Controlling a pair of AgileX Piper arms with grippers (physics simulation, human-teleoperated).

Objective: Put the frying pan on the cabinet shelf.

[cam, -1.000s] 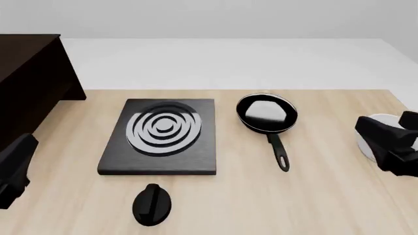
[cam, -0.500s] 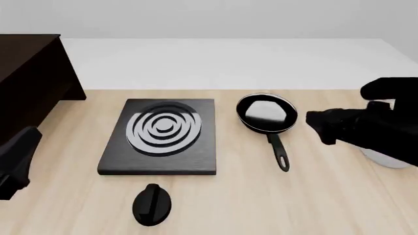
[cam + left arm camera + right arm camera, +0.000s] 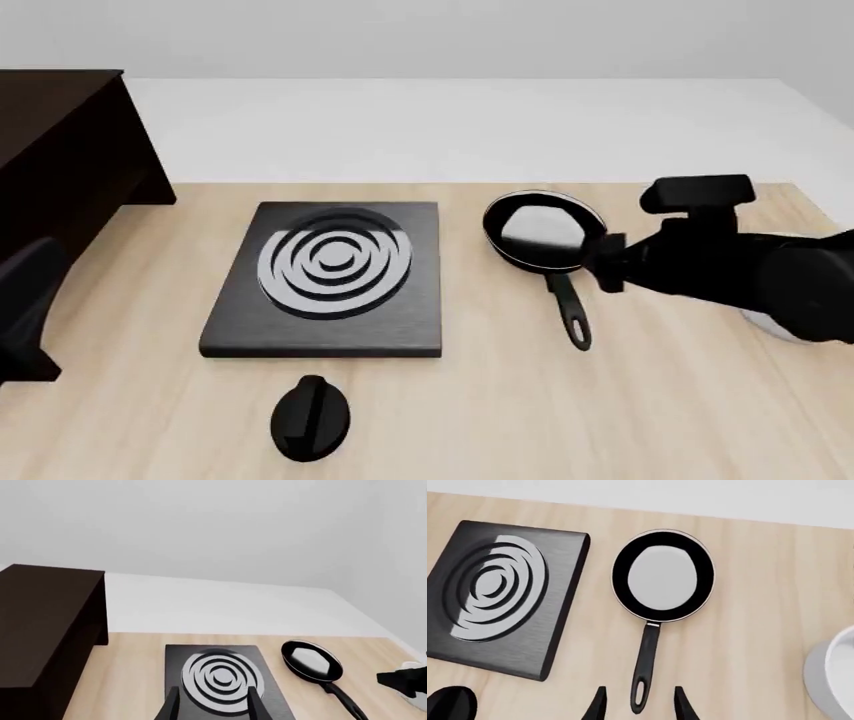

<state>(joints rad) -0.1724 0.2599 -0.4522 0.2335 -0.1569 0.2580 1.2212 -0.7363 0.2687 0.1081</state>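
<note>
Two arms: only the right gripper (image 3: 635, 702) is over the frying pan (image 3: 545, 238), right of centre in the front view.
Grip: fingers spread wide astride the handle's end; descend straight, then close.
Left gripper (image 3: 213, 705): wide, empty.
View gain: left wrist shows the cabinet shelf (image 3: 47, 615) far left.

**Right arm reaching inward, left arm low at the edge**

Your right arm stretches in from the right, its gripper (image 3: 638, 704) parted, fingertips (image 3: 596, 706) apart. Your left gripper (image 3: 212, 706) is also spread wide, its arm low at the left edge.
</note>
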